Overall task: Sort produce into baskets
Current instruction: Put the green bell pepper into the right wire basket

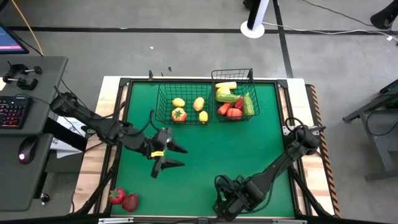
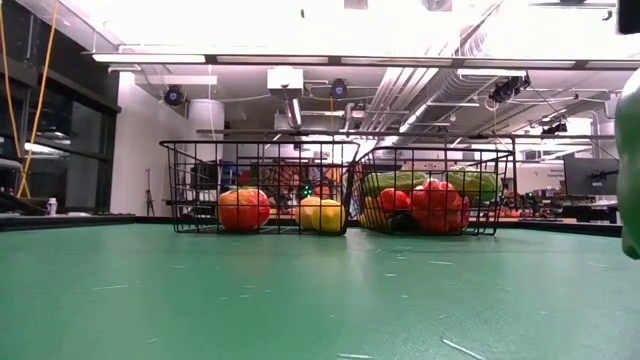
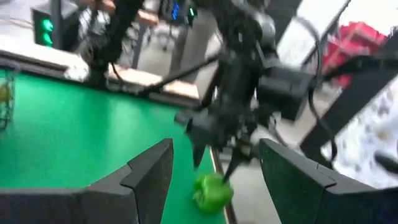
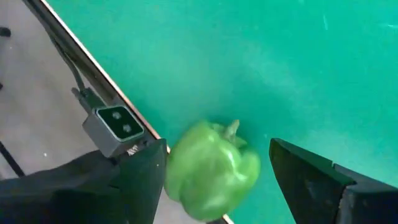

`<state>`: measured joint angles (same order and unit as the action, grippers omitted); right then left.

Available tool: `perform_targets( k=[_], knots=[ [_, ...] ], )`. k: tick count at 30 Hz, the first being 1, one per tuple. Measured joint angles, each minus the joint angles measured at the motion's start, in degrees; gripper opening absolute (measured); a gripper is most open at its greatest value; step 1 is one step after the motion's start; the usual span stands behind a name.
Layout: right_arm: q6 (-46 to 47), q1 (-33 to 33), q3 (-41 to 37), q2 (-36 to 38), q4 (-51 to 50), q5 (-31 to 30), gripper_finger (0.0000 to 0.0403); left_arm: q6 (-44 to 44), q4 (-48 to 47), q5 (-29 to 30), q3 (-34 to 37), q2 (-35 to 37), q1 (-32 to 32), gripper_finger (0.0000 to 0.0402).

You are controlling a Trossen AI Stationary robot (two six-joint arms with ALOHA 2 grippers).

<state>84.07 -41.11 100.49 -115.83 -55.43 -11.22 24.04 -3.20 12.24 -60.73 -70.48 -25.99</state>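
Two black wire baskets stand at the table's far side. The left basket (image 1: 183, 106) holds lemons and an orange-red piece; the right basket (image 1: 235, 99) holds yellow, green and red produce. Two red pieces (image 1: 123, 199) lie at the near left corner. A green pepper (image 4: 211, 171) sits at the table's near edge, below the open fingers of my right gripper (image 4: 217, 144), which points steeply down at it. In the high view that gripper (image 1: 222, 202) hides the pepper. My left gripper (image 1: 181, 157) hangs open and empty over the table's middle left. My right gripper comes at the green pepper from above. A gap shows between the pepper and one finger; the other finger's outline meets the pepper's in the picture. I cannot tell whether it touches the pepper.
A small grey camera box (image 4: 115, 127) sits on the table's near rim beside the pepper. A side desk with keyboard (image 1: 12, 112) and mouse (image 1: 25, 152) stands left of the table. Open green surface (image 1: 236, 149) lies between the baskets and the near edge.
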Motion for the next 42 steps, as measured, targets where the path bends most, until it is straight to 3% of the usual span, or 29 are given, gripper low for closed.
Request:
perform_targets(
  k=[11, 18, 23, 26, 36, 42],
  knots=[
    [-8.8, 0.6, 0.0, 0.0, 1.2, -0.4, 0.0286, 7.5, 1.4, 10.1, 0.0, 0.0, -1.8, 0.0225],
    [-13.2, 1.0, 0.0, 0.0, 0.6, -0.5, 0.039, 10.5, 1.4, 12.3, 0.0, 0.0, -1.9, 0.0225],
    [-7.8, 1.0, -0.1, 0.0, -0.2, -0.3, 0.0363, 11.4, 1.3, 12.4, 0.0, 0.0, -1.9, 0.0225],
    [0.7, 0.5, -0.1, 0.0, 0.0, 0.3, 0.0353, 11.4, 0.9, 12.4, 0.0, 0.0, -1.9, 0.0225],
    [20.4, -2.3, -0.1, 0.0, -0.9, 2.7, 0.0351, 10.9, -5.6, 8.9, 0.0, 0.0, -2.8, 0.0225],
    [25.0, -2.4, -0.1, -0.5, 0.2, 3.4, 0.0351, 8.5, -7.6, 6.4, 0.0, 0.0, -3.8, 0.0225]
  ],
)
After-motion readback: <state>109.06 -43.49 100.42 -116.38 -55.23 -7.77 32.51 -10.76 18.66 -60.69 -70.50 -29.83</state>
